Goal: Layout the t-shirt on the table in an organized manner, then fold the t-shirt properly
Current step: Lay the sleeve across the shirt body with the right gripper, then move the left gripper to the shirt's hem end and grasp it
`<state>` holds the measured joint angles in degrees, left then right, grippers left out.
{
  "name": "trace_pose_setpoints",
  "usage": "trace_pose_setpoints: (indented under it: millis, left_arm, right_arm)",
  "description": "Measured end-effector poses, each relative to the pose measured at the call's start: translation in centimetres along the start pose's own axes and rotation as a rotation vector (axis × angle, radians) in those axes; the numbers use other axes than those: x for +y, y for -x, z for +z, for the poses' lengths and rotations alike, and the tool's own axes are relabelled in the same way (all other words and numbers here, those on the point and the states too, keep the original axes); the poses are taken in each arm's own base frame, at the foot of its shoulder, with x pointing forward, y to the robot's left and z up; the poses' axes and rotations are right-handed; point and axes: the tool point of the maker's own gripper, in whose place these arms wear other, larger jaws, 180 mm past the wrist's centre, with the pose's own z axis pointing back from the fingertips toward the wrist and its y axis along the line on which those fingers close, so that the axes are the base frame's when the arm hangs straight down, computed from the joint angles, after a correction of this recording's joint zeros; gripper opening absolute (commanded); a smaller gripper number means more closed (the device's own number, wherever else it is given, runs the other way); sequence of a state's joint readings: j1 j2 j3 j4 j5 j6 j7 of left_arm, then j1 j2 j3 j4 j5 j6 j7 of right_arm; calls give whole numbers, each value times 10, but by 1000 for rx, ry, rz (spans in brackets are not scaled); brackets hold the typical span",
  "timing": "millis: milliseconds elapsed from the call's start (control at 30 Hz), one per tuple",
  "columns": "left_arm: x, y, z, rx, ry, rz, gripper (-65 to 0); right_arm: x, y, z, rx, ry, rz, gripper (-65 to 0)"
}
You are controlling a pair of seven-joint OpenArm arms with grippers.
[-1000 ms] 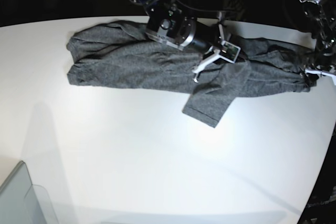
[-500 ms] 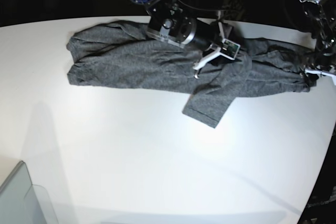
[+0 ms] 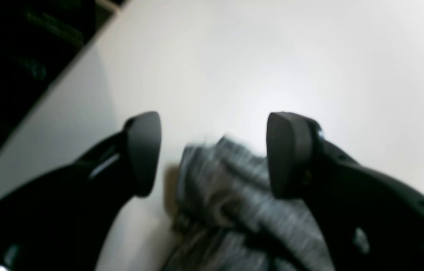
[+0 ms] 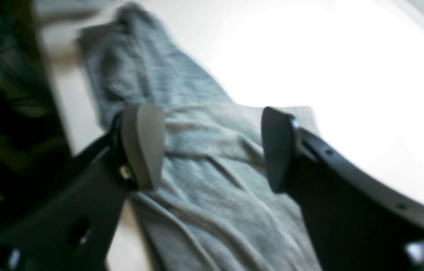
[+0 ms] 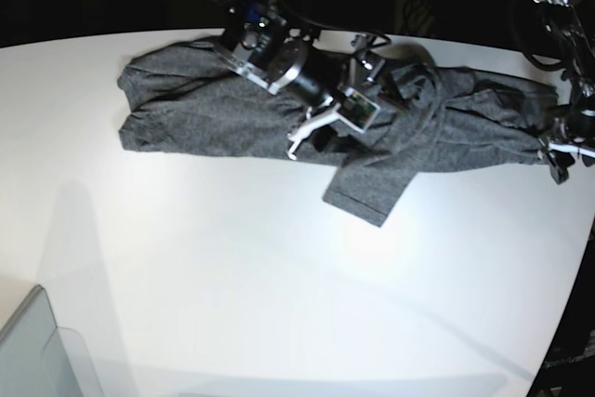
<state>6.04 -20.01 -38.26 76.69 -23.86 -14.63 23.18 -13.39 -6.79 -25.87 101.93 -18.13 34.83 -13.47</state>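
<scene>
Lying stretched in a long crumpled band across the far half of the white desk [image 5: 279, 285], the dark-grey t-shirt [image 5: 214, 109] runs from the left of the base view to the right edge, with one sleeve-like flap [image 5: 367, 188] hanging toward the near side.

The right end effector [image 5: 311, 132] hovers over the middle of the garment in the base view. Its wrist camera shows both dark fingers [image 4: 142, 146] spread wide, with wrinkled cloth [image 4: 212, 177] visible in the gap beneath them and nothing pinched, so it is released.

The left end effector [image 5: 562, 151] sits at the shirt's right end, near the desk's curved edge. Its wrist view shows the two fingers [image 3: 142, 150] parted, with a bunched corner of the fabric [image 3: 227, 188] lying on the desk between and below them. The picture is blurred, but neither pad closes on the cloth, so this one is released as well.

A translucent grey bin corner [image 5: 42, 350] stands at the near left of the desk, well apart from the shirt.
</scene>
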Motion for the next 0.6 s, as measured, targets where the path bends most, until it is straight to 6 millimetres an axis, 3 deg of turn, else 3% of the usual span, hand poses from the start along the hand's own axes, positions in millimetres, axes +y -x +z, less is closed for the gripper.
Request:
trace_pose_setpoints:
  millis: [200,267,333,467,533,600]
  left_arm:
    - [-5,-35,13,-87,-1,-34,-225]
    - [-31,-55,15,-141,47,-71,-225]
    - [-90,-63,15,-185,177,-82,-225]
    - [-211,-49,15,-164,437,-71,-225]
    - [-258,-41,16,-160,517,-135,-225]
    - [-304,-18,16,-120,582,-237,-225]
  right_arm:
    - [-11,24,31,65,45,13,-244]
    - [-22,24,38,65,83,10,-243]
    - [-36,28,50,70,137,-5,-240]
    - [-59,52,75,144,231,-37,-239]
    - [-73,63,90,173,285,-47,-239]
    - [-90,73,106,203,347,-52,-239]
